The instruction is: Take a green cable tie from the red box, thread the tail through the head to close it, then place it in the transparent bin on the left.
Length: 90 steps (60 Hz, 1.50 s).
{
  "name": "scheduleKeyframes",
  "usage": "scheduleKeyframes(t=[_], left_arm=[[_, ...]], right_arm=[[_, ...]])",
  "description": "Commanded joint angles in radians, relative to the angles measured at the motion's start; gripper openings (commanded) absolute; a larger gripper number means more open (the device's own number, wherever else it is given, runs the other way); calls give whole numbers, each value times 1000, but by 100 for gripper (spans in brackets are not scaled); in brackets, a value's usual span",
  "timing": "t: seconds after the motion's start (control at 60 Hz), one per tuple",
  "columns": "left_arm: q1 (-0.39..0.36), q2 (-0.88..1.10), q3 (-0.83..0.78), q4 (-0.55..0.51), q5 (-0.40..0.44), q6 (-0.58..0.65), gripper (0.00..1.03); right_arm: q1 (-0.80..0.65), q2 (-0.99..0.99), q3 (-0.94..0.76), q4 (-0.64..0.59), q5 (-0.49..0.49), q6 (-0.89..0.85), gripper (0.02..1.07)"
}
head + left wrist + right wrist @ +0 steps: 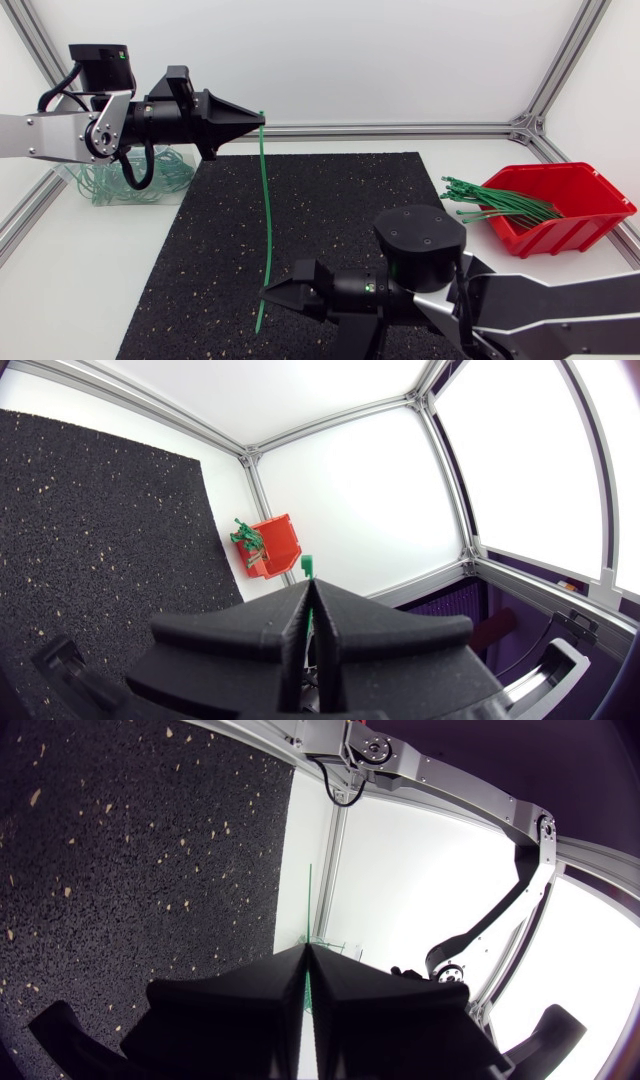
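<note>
A long green cable tie hangs stretched over the black mat, held at both ends. My left gripper is shut on its upper end, and the tie's head pokes out past the closed fingertips of the left gripper. My right gripper is shut on the tie near its lower tail; in the right wrist view the strap runs straight ahead from the right gripper. The red box with several green ties stands at the right. The transparent bin sits far left, behind the left arm.
A black speckled mat covers the table's middle. Aluminium frame rails run along the back and sides. The red box also shows small ahead of the left gripper.
</note>
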<state>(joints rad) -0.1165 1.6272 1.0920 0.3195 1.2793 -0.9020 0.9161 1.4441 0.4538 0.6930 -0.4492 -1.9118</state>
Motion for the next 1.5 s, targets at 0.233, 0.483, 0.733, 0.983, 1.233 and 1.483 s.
scheduleKeyframes(t=[0.233,0.483,0.733,0.983,1.233,1.483], left_arm=[[-18,-156,-136,55,8,28,4],[-60,-299,-254,59,-67,103,4],[-118,-444,-359,53,-135,150,4],[-235,-527,-412,47,-244,178,4],[-334,-638,-406,-23,-344,178,4],[-453,-765,-391,-111,-469,173,4]], right_arm=[[23,-82,-4,17,-26,439,8],[70,-91,37,-82,126,901,8],[142,-215,22,-201,129,1151,8],[116,-367,95,-466,-19,1496,8],[4,-410,327,-874,-250,1804,8],[-128,-444,427,-943,-459,2211,8]])
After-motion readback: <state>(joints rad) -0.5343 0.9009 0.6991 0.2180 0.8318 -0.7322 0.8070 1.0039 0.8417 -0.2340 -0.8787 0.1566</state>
